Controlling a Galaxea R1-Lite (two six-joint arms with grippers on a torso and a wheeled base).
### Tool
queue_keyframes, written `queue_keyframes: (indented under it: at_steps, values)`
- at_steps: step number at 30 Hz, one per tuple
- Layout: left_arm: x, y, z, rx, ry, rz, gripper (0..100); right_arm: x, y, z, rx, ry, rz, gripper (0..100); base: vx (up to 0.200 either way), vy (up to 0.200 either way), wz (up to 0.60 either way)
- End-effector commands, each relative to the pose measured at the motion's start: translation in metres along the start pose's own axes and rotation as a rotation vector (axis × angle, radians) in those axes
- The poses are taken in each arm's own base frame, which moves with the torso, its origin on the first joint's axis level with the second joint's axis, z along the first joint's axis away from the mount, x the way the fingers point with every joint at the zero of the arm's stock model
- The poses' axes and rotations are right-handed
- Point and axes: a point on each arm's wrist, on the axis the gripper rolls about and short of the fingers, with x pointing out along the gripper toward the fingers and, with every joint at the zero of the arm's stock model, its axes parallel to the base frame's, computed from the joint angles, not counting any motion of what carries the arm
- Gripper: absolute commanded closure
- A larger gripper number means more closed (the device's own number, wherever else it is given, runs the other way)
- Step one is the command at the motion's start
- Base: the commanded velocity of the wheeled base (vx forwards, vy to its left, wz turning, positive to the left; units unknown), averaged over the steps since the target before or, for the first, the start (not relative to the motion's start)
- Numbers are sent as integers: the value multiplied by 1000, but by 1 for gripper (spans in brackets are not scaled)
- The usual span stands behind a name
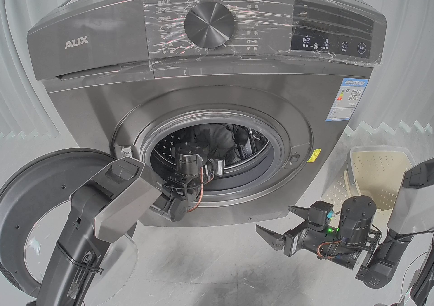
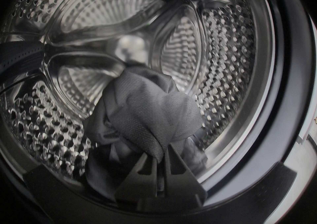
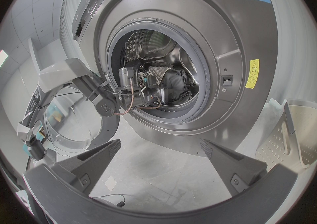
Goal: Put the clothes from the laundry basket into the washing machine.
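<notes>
Garment [image 2: 145, 115] clamped, left jaws inside drum rim [image 2: 262, 79] | right jaws spread outside

A pale pleated curtain [image 1: 409, 67] hangs at the back, over a smooth grey floor [image 1: 217, 261], evenly lit.

The pale grey floor [image 1: 217, 261] carries the washer [image 1: 90, 103], which stands squarely on it. To the right of the washer, just beside its lower front corner, a cream perforated basket [image 1: 379, 171] also stands on the floor. In front of the washer a thin dark cable [image 3: 120, 203] and a small pale square patch [image 3: 110, 183] lie on the floor.
</notes>
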Motion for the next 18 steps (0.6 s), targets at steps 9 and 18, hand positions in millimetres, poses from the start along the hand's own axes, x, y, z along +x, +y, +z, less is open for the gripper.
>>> queue_keyframes:
  at_steps: [9, 18]
  values:
    - [30, 26, 3, -14, -131, 84, 100, 0, 1, -1, -1, 4, 5, 0, 0, 0, 0]
    - [29, 33, 4, -20, -122, 96, 0, 0, 1, -1, -1, 4, 5, 0, 0, 0, 0]
